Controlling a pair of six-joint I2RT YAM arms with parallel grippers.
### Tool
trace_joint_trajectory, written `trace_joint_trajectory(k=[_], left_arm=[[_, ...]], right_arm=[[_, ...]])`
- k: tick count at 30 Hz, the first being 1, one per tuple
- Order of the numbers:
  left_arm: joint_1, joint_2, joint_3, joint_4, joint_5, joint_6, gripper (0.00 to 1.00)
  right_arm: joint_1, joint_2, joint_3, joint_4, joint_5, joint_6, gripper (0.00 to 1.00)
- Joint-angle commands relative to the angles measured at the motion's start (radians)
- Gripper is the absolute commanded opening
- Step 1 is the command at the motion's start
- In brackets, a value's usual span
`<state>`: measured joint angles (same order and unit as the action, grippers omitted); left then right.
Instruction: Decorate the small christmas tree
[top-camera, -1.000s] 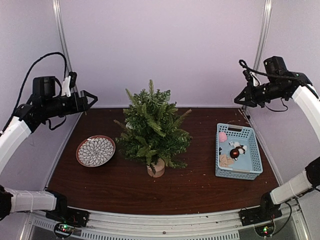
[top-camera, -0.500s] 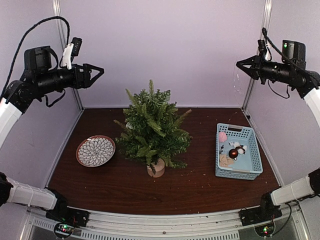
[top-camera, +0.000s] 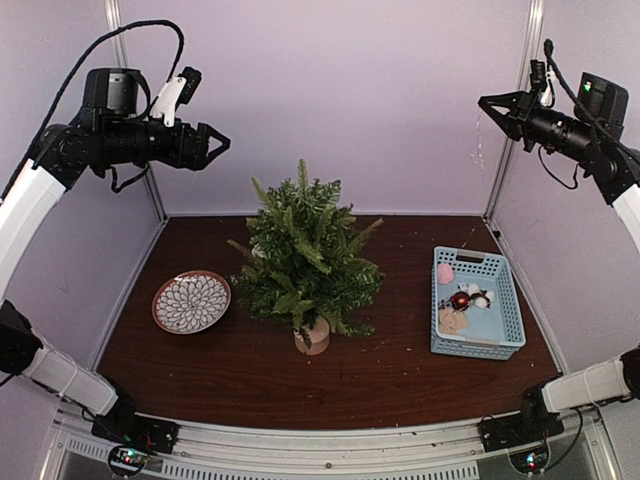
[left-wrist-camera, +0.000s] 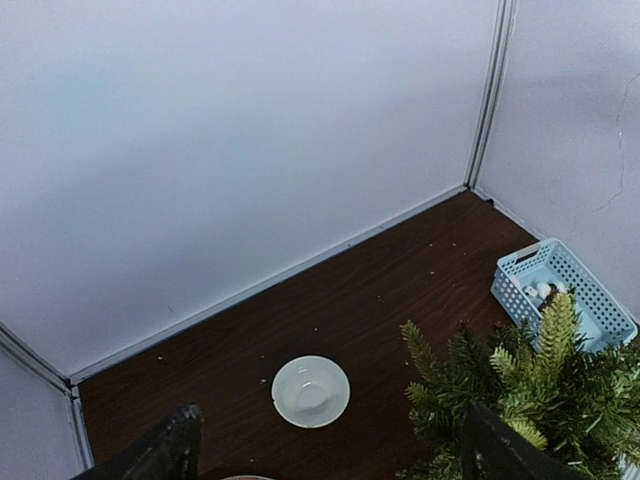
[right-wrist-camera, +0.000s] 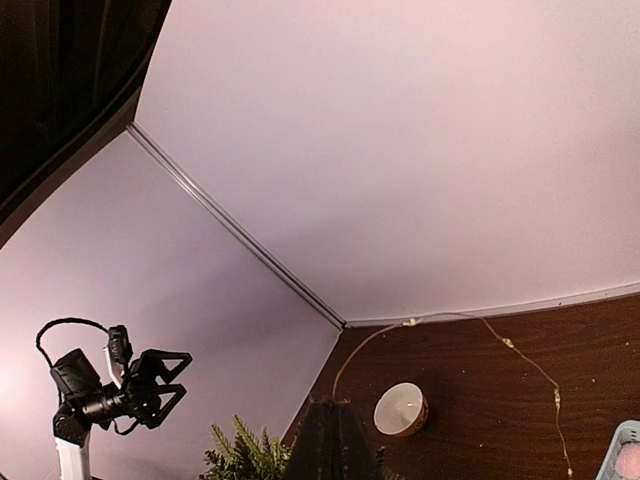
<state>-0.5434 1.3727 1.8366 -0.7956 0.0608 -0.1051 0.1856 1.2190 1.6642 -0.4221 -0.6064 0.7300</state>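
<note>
While your 2 arms are raised high above the table (top-camera: 250, 380), the tree (top-camera: 305, 255) stands upright in the middle of it, on its pale wooden stump. Your left gripper (top-camera: 220, 152) is up near the left wall, its jaws wide open with nothing between them. Your right gripper (top-camera: 483, 103) is up near the right wall, its jaws closed on a thin wire (right-wrist-camera: 505, 342) that trails down toward the blue basket. A patterned plate (top-camera: 191, 301) lies just beside the tree on its left. A blue basket (top-camera: 478, 258) with small ornaments sits apart on its right.
</note>
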Motion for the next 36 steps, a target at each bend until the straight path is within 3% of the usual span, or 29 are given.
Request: trace_joint_trajectory(k=[1,7,18,36], left_arm=[[0.0,0.011,0.037,-0.058,-0.087,0.008,0.94],[0.0,0.004,0.014,-0.071,-0.088,-0.039,0.97],[0.0,-0.001,0.051,-0.071,-0.084,-0.057,0.98],[-0.018,0.012,0.181,-0.079,-0.026,0.028,0.98]], right_arm=[[0.008,-0.031,-0.018,0.064,0.096,0.003,0.0],[0.008,-0.009,0.029,0.005,0.18,-0.015,0.0],[0.023,-0.028,0.005,0.08,0.272,0.052,0.0],[0.086,-0.039,0.167,0.098,0.353,0.0,0.0]])
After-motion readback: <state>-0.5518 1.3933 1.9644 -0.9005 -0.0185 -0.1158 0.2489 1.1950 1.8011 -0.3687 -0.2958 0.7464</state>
